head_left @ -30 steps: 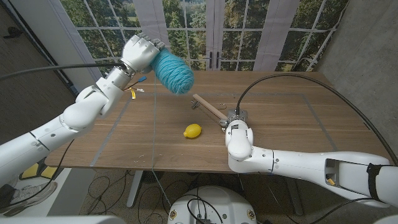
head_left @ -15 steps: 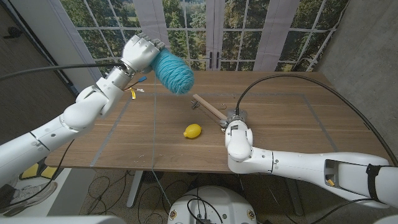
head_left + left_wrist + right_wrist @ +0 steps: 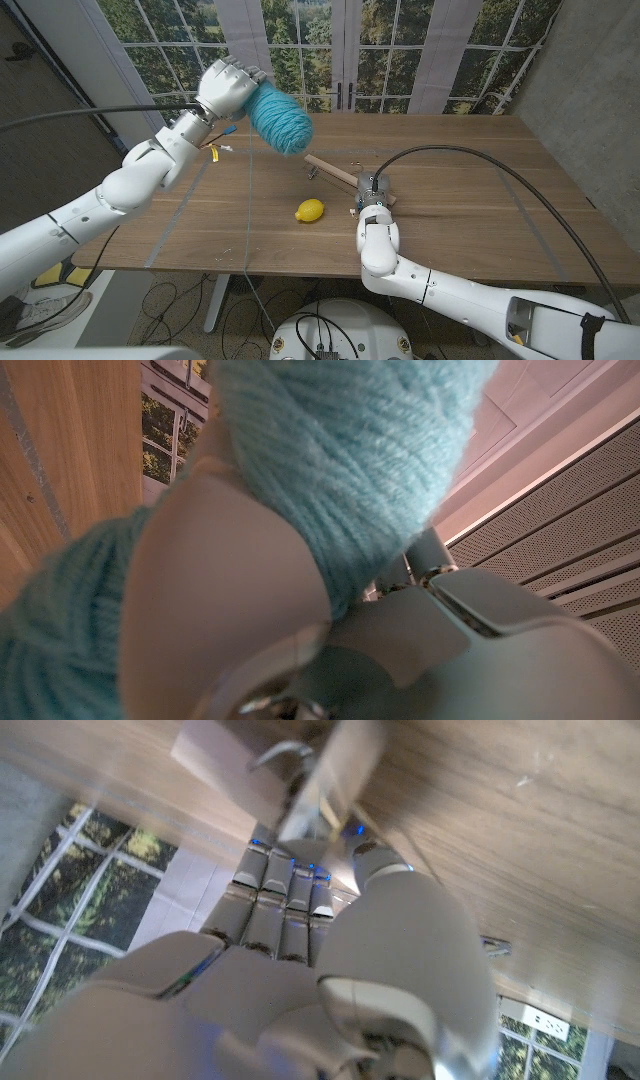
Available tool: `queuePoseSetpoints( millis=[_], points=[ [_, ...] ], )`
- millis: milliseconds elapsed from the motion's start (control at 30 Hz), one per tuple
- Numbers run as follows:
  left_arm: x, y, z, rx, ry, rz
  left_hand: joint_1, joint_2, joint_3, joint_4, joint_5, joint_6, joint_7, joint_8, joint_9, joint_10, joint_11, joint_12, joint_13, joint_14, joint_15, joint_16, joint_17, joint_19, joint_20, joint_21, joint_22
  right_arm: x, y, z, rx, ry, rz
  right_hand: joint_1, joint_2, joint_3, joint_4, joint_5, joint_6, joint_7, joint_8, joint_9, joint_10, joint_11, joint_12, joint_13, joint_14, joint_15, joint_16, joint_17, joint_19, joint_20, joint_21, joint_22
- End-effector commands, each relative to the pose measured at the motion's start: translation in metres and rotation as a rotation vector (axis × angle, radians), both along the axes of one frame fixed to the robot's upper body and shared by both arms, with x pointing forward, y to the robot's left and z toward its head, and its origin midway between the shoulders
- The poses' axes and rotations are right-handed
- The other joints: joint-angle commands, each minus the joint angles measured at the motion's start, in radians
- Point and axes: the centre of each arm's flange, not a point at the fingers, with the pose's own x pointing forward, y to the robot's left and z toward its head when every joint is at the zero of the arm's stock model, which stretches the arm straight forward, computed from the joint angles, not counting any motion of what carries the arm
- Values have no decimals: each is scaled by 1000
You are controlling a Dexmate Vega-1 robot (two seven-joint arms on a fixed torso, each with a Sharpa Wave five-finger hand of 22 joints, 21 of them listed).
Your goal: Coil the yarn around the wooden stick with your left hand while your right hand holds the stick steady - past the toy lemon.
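At the upper left of the frame the left robot hand (image 3: 226,86) holds the teal yarn ball (image 3: 279,117) up in the air, its fingers wrapped around the ball's near end; it has barely shifted over the last second. Lower, near the middle, the toy lemon (image 3: 310,210) lies on the tabletop (image 3: 450,160) where it lay before. Just right of it, the change: the right robot hand (image 3: 372,192) has swung round and now grips the lower end of the wooden stick (image 3: 333,171), whose far end points up-left toward the yarn. So the stick looks braced, and I judge the winding can begin once the yarn comes down. No strand shows between ball and stick. The lemon sits close beneath that path, and a black cable (image 3: 480,165) loops across the right side.
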Motion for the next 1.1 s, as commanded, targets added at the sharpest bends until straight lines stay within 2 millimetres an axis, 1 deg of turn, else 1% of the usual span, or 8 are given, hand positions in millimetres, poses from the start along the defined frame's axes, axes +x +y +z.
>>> queuePoseSetpoints(
  millis=[33, 267, 400, 533, 733, 900, 933, 1100],
  points=[
    [-1, 1, -2, 1, 0, -6, 121, 180, 102, 34, 1, 42, -43, 3, 3, 83, -77, 0, 2, 390, -374, 0, 277, 91, -226, 8, -1, -45, -13, 40, -137, -534, -41, 10, 17, 2, 2, 8, 310, -311, 6, 7, 270, -264, 1, 20, 140, -287, 12, 361, -1, -54, 9, 6],
    [-3, 0, -1, 0, -1, -10, 120, 180, 104, 33, 1, 44, -44, 4, 3, 83, -77, -5, 7, 391, -374, -1, 276, 89, -227, 16, -9, -50, -13, 41, -135, -576, -36, 11, 18, -5, 6, 14, 311, -315, 15, 23, 265, -266, 7, 37, 141, -287, 9, 380, -7, -59, 21, 10],
    [-5, 1, 1, -14, -3, -21, 120, 180, 105, 33, 1, 42, -46, 3, 3, 86, -77, -8, 6, 393, -374, 0, 278, 87, -227, 21, -14, -53, -13, 43, -127, -590, -31, 10, 23, -7, 11, 18, 305, -311, 19, 32, 262, -270, 11, 46, 140, -287, 5, 389, -10, -60, 27, 12],
    [-6, 0, 4, -27, 1, -38, 119, 180, 105, 33, 0, 41, -43, 3, 3, 84, -76, -10, 8, 392, -374, -1, 277, 86, -227, 24, -17, -55, -13, 44, -120, -605, -23, 11, 25, -9, 13, 21, 298, -307, 22, 41, 262, -268, 15, 55, 143, -288, 4, 399, -11, -59, 33, 14],
    [-13, 2, 15, -100, 12, -97, 118, 180, 107, 32, 0, 42, -42, 4, 2, 86, -74, -13, 11, 391, -374, -3, 276, 84, -226, 30, -24, -57, -14, 45, -112, -634, -6, 11, 27, -13, 16, 27, 295, -306, 31, 56, 262, -265, 23, 70, 141, -288, -3, 413, -13, -58, 44, 16],
    [-13, 1, 21, -140, 39, -117, 120, 181, 109, 31, 1, 42, -38, 3, 2, 85, -72, -16, 15, 393, -374, -3, 276, 82, -227, 36, -29, -63, -14, 46, -98, -669, 36, 13, 28, -15, 17, 30, 295, -304, 38, 65, 263, -264, 28, 80, 144, -288, -6, 422, -14, -58, 51, 18],
    [-14, 0, 23, -139, 36, -112, 121, 181, 110, 30, 1, 42, -32, 3, 2, 84, -70, -18, 14, 394, -374, -2, 276, 82, -227, 37, -30, -64, -14, 47, -99, -677, 46, 13, 28, -15, 18, 31, 293, -305, 39, 67, 261, -264, 28, 82, 144, -288, -7, 424, -15, -59, 52, 18],
    [-20, -8, 30, -172, 36, -144, 124, 181, 112, 28, 1, 43, -28, 3, 2, 86, -65, -20, 17, 397, -374, 0, 278, 82, -227, 44, -35, -70, -14, 48, -111, -709, 84, 13, 28, -18, 20, 35, 290, -307, 44, 78, 258, -268, 32, 93, 144, -288, -12, 435, -18, -61, 60, 19]
  ],
)
